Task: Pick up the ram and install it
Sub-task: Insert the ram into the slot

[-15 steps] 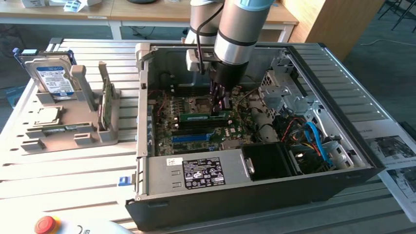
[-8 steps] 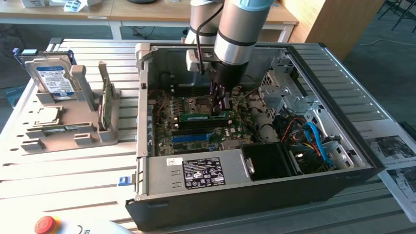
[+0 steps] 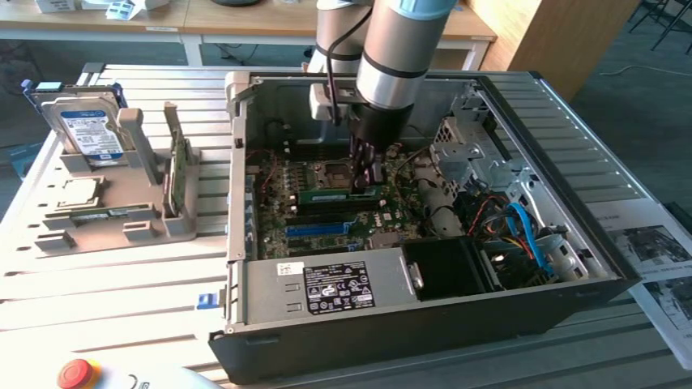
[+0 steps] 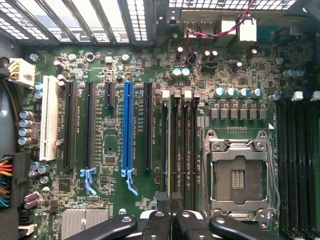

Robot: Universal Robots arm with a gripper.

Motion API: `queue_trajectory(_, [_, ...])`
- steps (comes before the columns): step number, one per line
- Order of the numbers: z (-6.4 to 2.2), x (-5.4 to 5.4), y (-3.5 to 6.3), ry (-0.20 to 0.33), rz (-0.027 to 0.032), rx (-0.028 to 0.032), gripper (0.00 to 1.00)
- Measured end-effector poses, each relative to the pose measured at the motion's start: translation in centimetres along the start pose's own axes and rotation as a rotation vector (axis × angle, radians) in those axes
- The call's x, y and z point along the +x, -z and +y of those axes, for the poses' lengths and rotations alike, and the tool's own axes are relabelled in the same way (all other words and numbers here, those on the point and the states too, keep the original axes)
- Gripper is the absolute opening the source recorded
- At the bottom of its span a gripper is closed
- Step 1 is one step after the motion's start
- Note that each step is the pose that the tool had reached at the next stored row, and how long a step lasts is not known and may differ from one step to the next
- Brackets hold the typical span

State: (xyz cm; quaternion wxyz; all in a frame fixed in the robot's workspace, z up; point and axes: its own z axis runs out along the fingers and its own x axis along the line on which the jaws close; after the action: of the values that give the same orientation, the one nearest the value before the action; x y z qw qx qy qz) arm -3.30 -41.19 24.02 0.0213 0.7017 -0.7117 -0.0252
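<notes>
The ram (image 3: 337, 195) is a thin green stick lying along a memory slot of the motherboard (image 3: 378, 219) inside the open PC case (image 3: 433, 324). In the wrist view the ram (image 4: 169, 145) shows edge-on, standing in the slot beside the CPU socket (image 4: 237, 175). My gripper (image 3: 371, 183) reaches straight down into the case at one end of the stick. Its black fingertips (image 4: 163, 200) sit close together on either side of the ram's top edge, so the gripper (image 4: 170, 200) is shut on it.
A grey fixture (image 3: 130, 219) at the exterior view's left holds a hard drive (image 3: 87, 130), a CPU chip (image 3: 76, 192) and other green sticks (image 3: 173, 166). A long blue slot (image 4: 128, 130), the drive cage (image 3: 465, 154), loose cables (image 3: 519, 227) and the power supply (image 3: 335, 284) crowd the case.
</notes>
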Motion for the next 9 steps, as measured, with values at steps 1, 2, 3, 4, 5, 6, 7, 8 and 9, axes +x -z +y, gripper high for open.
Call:
queue_trajectory(1, [0.00, 0.04, 0.00, 0.000, -0.0001, 0.0000, 0.12])
queue_trajectory(2, [0.00, 0.08, 0.00, 0.000, 0.0000, 0.0000, 0.12])
queue_trajectory(3, [0.00, 0.11, 0.00, 0.000, 0.0001, 0.0000, 0.12])
queue_trajectory(4, [0.00, 0.12, 0.00, 0.000, 0.0000, 0.0000, 0.12])
queue_trajectory(5, [0.00, 0.12, 0.00, 0.000, -0.0001, 0.0000, 0.12])
queue_trajectory(6, [0.00, 0.12, 0.00, 0.000, 0.0000, 0.0000, 0.12])
queue_trajectory(7, [0.00, 0.12, 0.00, 0.000, 0.0000, 0.0000, 0.12])
queue_trajectory(8, [0.00, 0.13, -0.01, 0.000, 0.0000, 0.0000, 0.12])
queue_trajectory(9, [0.00, 0.13, -0.04, 0.000, 0.0000, 0.0000, 0.12])
